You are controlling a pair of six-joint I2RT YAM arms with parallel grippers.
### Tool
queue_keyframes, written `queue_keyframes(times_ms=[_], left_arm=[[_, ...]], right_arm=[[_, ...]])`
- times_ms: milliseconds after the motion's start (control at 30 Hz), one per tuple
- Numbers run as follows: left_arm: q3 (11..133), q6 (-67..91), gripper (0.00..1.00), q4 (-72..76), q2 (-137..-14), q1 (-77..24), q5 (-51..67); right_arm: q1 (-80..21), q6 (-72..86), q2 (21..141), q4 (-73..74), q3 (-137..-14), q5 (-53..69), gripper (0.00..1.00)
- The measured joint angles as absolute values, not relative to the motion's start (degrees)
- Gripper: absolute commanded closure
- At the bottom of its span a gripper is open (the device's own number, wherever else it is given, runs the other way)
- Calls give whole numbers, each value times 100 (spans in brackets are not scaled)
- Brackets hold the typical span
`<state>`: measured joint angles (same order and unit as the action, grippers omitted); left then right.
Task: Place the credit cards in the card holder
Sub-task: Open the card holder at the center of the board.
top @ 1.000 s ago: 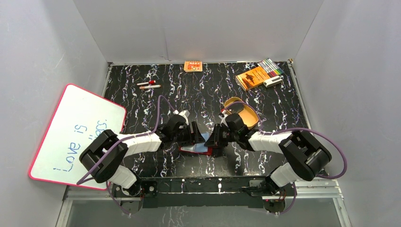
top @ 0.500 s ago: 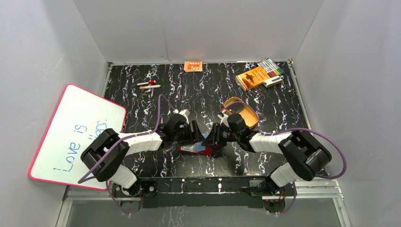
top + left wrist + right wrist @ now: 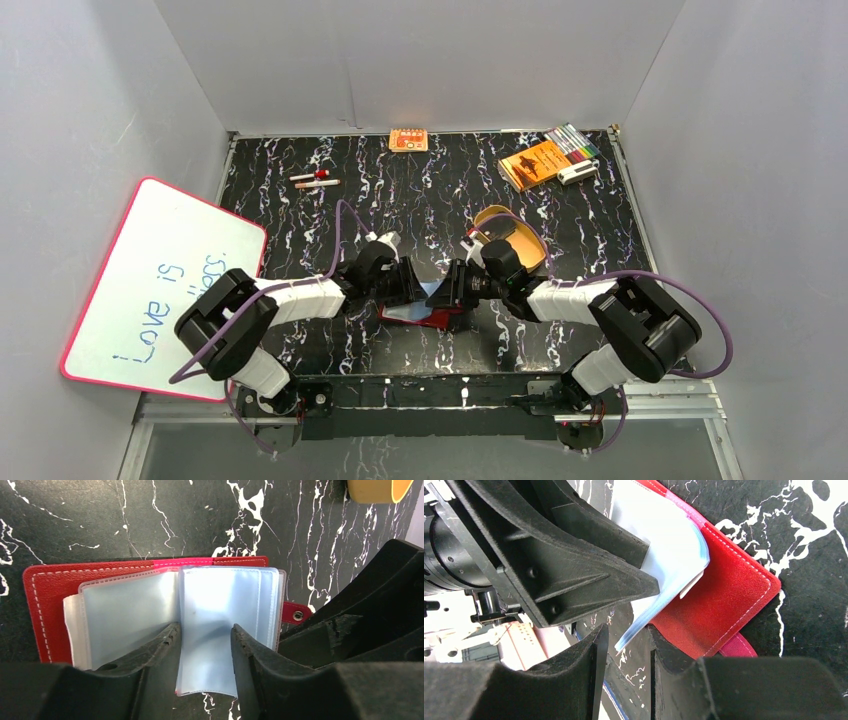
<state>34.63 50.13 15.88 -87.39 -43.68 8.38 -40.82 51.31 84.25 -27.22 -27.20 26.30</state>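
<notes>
The card holder (image 3: 425, 314) is a red wallet lying open on the black marbled table between both arms. Its pale clear sleeves (image 3: 227, 605) fan up. My left gripper (image 3: 206, 640) is open, its fingers either side of the right sleeve leaf (image 3: 405, 290). My right gripper (image 3: 625, 647) is open at the wallet's other side (image 3: 455, 290), and the sleeves' lower corner (image 3: 626, 639) pokes between its fingers. The red cover (image 3: 724, 595) and snap tab (image 3: 296, 614) show. No credit card shows clearly; a dark blue-edged strip (image 3: 610, 692) lies below my right fingers.
A tan oval tray (image 3: 522, 243) sits just behind my right arm. An orange booklet (image 3: 533, 163), markers (image 3: 572, 140) and a white item (image 3: 578, 173) are at the far right. A small orange box (image 3: 408, 140), pens (image 3: 315, 181) and a whiteboard (image 3: 160, 280) lie elsewhere.
My left gripper has partly closed and my right has opened a little over the open wallet. The wallet itself has stayed in place.
</notes>
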Motion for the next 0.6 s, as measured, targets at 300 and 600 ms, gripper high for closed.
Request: queue_keyframes(times_ms=[300,600], left_arm=[[3454,5011,79,1459,-8755,-4368,679],[3444,5046,52,1485,-8755,-4368,644]], right_arm=[[-4049,5242,8272,-2703,-2440,2394,63],[-4047,5411,8134,-2683,-2351,2112,61]])
